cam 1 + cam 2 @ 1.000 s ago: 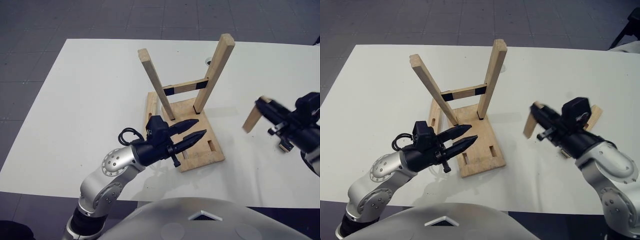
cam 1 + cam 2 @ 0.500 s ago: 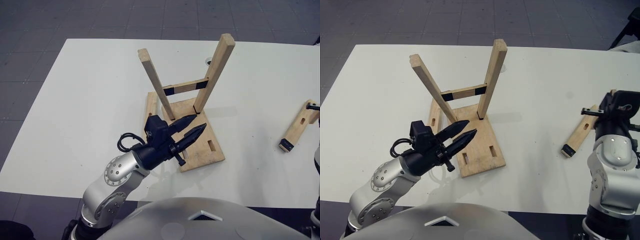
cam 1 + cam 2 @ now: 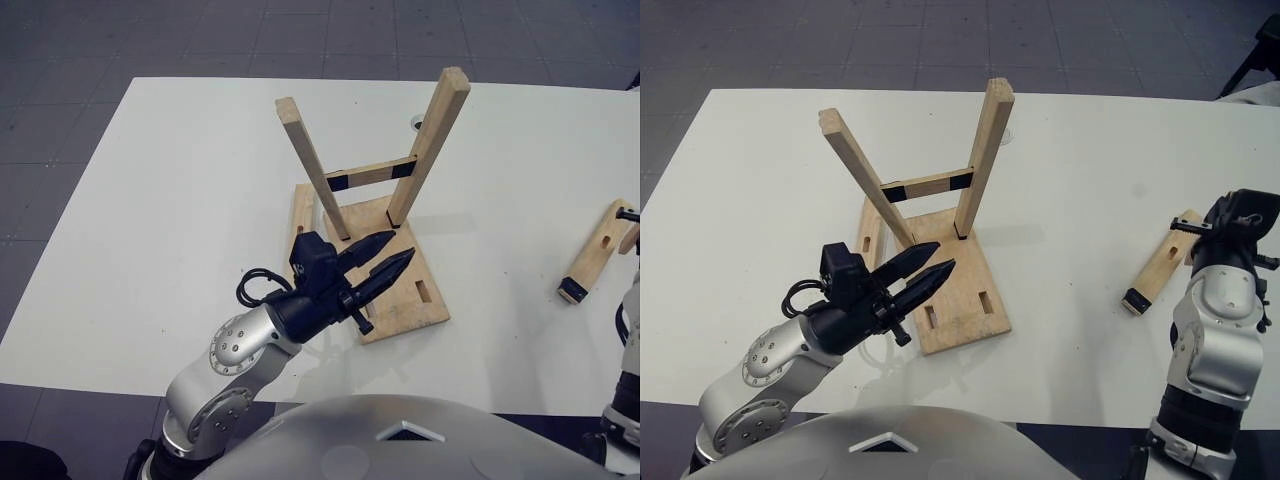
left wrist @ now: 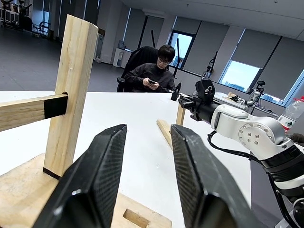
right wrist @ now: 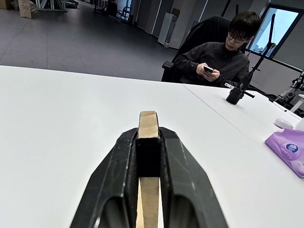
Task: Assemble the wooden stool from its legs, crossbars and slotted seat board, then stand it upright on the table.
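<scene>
The slotted seat board [image 3: 405,300] lies flat on the white table. Two legs [image 3: 312,165] [image 3: 432,140] stand in it, joined by a crossbar [image 3: 370,175]. Another wooden leg [image 3: 299,215] lies along the board's left side. My left gripper [image 3: 388,252] hovers open over the board's near half, just in front of the standing legs, holding nothing. A loose leg [image 3: 592,252] rests on the table at the far right. Beside its far end is my right gripper [image 3: 1196,226], shut on a short wooden piece [image 5: 149,124].
A small round object [image 3: 417,123] sits on the table behind the stool. The table's front edge [image 3: 120,375] runs close under my left arm. Bare tabletop lies between the seat board and the loose leg.
My right arm has swung from the middle right out to the table's right edge with the wooden piece, uncovering the loose leg. My left gripper has risen slightly over the board.
</scene>
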